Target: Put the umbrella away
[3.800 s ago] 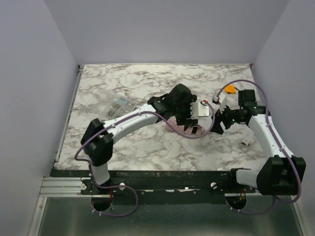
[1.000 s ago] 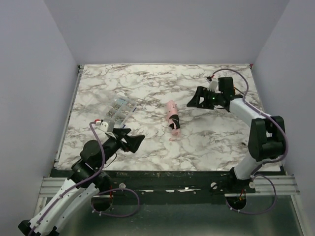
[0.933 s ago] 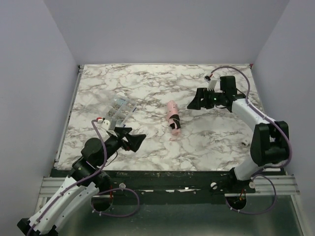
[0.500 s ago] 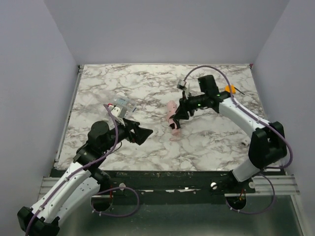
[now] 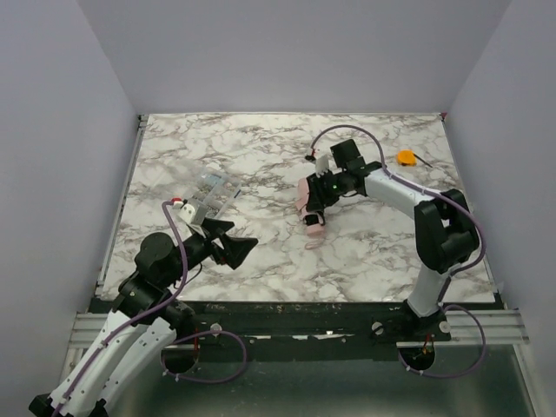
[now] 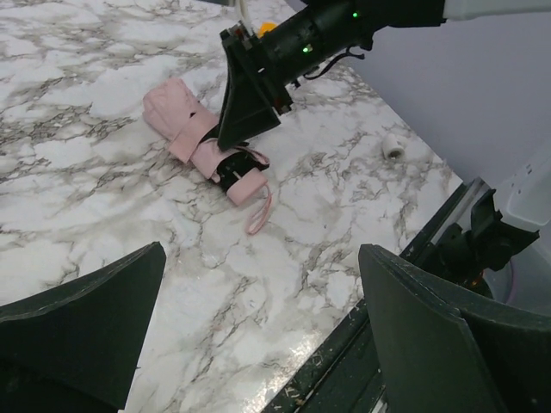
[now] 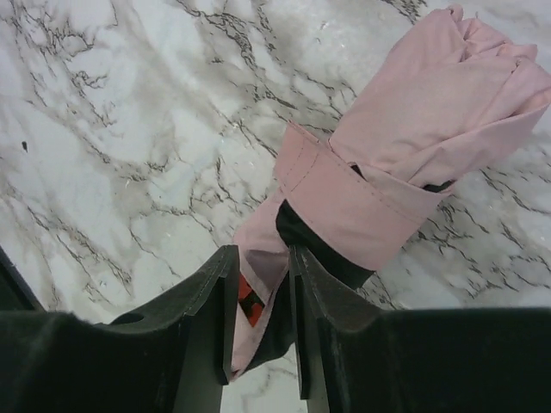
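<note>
The umbrella [image 5: 307, 211] is a folded pale pink bundle with a pink strap and a black band, lying mid-table. It also shows in the left wrist view [image 6: 185, 120] and the right wrist view [image 7: 430, 112]. My right gripper [image 5: 315, 198] is down on it. In the right wrist view the right gripper [image 7: 263, 258] has its jaws nearly closed around the umbrella's narrow end, with pink fabric between them. My left gripper [image 5: 240, 248] hangs open and empty over the front-left of the table, well left of the umbrella; in its own view the left gripper [image 6: 263, 344] has its fingers spread wide.
A clear packet of small metal parts [image 5: 208, 189] lies at the left, behind my left gripper. A small orange object [image 5: 406, 157] sits at the back right. A small white object [image 6: 393, 152] lies near the table's front edge [image 5: 304, 304]. Lilac walls enclose the table.
My right arm moved a short way left to the umbrella and closed its jaws on its near end. My left arm drew back a little toward the front left, still open.
</note>
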